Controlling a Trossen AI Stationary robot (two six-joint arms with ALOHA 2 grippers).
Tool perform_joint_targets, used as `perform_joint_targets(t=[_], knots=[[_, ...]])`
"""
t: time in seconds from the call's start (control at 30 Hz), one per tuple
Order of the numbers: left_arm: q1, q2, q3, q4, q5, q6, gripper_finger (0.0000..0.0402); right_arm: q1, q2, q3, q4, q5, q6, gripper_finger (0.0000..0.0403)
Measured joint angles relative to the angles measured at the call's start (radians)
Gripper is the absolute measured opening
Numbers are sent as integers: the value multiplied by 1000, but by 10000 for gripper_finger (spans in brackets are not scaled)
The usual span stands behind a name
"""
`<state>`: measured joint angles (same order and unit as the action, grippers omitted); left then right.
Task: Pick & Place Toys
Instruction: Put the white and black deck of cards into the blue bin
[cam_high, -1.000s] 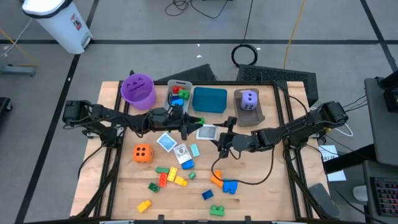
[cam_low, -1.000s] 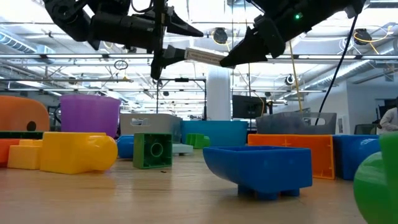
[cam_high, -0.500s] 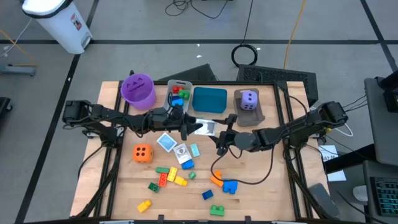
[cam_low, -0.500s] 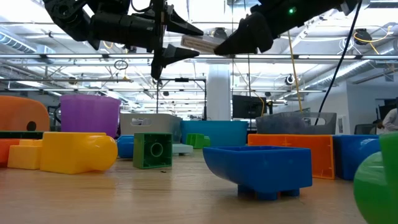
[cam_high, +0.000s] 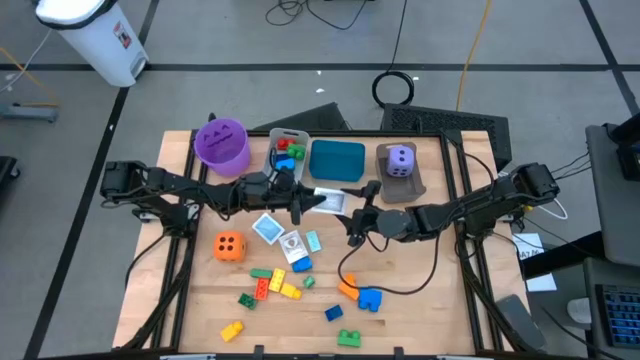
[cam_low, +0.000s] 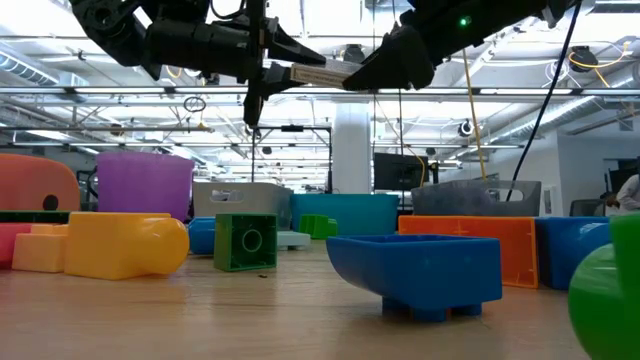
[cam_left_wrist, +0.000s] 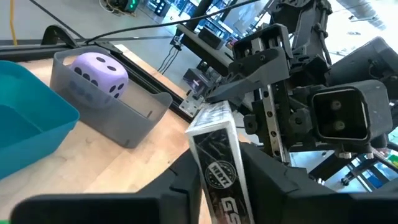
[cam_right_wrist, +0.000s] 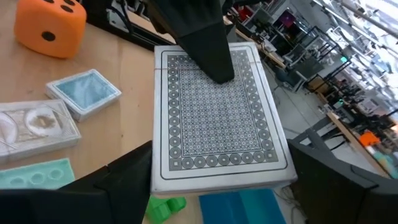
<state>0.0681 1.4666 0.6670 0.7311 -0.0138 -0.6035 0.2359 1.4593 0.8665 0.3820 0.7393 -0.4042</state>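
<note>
A flat white card box (cam_high: 330, 202) with a patterned back (cam_right_wrist: 217, 118) hangs in mid-air over the table's middle, between both grippers. My left gripper (cam_high: 312, 203) reaches in from the left and is shut on the box's left end. My right gripper (cam_high: 350, 216) comes from the right and spans the box's other end. Below lie an orange die (cam_high: 229, 245), other small cards (cam_high: 268, 228) and several plastic bricks (cam_high: 285, 280). A purple die (cam_high: 401, 160) sits in the far right bin. My left gripper pinches the box's flat faces between its two fingers (cam_left_wrist: 186, 180) at the end (cam_right_wrist: 214, 68) farthest from the right arm. The fingers lie level, coming from the table's left. The box is clear of the table. My right gripper has one finger (cam_right_wrist: 124, 174) against each long side of the box, at the end (cam_right_wrist: 217, 168) nearest its wrist. The fingers come level from the table's right, along the box. The box lies nearly flat between them, lifted clear.
Along the far edge stand a purple bucket (cam_high: 221, 145), a grey bin (cam_high: 287, 152) with bricks, a teal bin (cam_high: 337, 160) and the bin (cam_high: 400, 180) with the purple die. A black cable (cam_high: 400, 290) trails over the near right table.
My right gripper has risen a little and rolled, bringing the card box up and level between the left gripper's open fingers. My left gripper, staying in place, has then shut on the box's end.
</note>
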Motion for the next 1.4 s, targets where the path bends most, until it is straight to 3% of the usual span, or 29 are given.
perform_joint_targets(t=[0.5, 0.77, 0.93, 1.1, 1.23, 1.4], knots=[[70, -2, 1, 53, 168, 111, 82, 4, -72, 0, -17, -13, -71, 338], [106, 0, 43, -3, 233, 161, 83, 8, -169, 3, -193, -5, 36, 338], [124, 0, 159, -246, 211, 273, 83, 8, -214, -8, -377, -9, 208, 338], [129, 0, 328, -617, 44, 447, 83, 8, -224, -114, -384, -83, 428, 338], [157, 0, 427, -787, -74, 514, 83, 8, -222, -217, -270, -178, 598, 338], [237, 31, 525, -886, -95, 504, 82, 16, -222, -320, 1, -283, 650, 338]])
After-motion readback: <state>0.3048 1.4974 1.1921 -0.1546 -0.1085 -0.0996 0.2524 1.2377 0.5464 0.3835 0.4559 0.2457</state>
